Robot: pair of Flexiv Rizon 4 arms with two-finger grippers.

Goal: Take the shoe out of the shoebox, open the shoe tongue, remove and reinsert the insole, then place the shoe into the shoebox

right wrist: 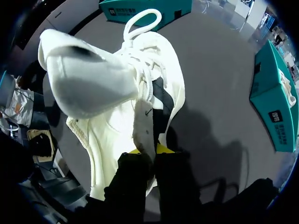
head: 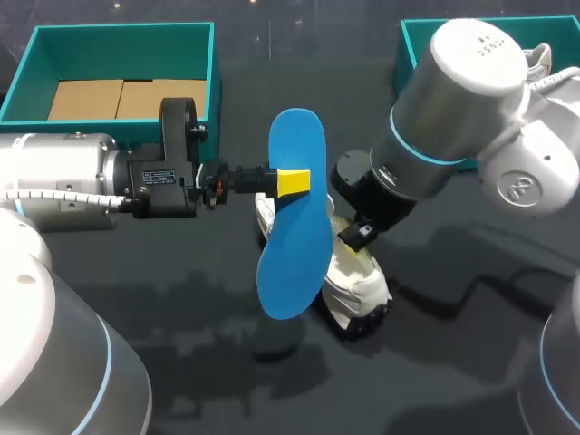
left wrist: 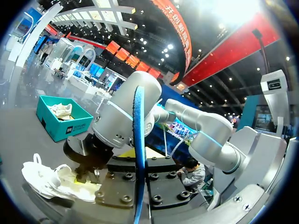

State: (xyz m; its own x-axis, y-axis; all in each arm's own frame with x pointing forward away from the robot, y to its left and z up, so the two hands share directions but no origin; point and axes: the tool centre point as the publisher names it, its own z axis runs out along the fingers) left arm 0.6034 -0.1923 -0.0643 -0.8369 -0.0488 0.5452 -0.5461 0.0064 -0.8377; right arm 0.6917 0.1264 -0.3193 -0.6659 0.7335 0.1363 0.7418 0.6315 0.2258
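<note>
Upper left of the head view: teal shoebox (head: 27, 63), open, only cardboard inside, well apart from the work.

Entering from the left edge: left gripper (head: 292, 181), clamped across the blue insole (head: 294, 263) and holding it up at mid-frame, broad face to the camera. Lower end overlaps the shoe (head: 355, 283) in view; touching or not, cannot tell.

Judging by this, reinsertion is the step in hand. To do it well:
- Tilt the insole, lower end toward the shoe's opening.
- Feed it toe-first along the inside, grip high and fingers outside the collar.
- Release only after seating the heel end flat.

Just right of centre: white shoe on the dark table (head: 453, 362), with the right gripper (head: 355, 234) pinched on its side wall near the collar. Hold that pinch firm and draw outward slightly to spread the mouth, without dragging the shoe.

Upper right: second teal box (head: 412, 41) with another shoe (head: 542, 56), not needed here.
</note>
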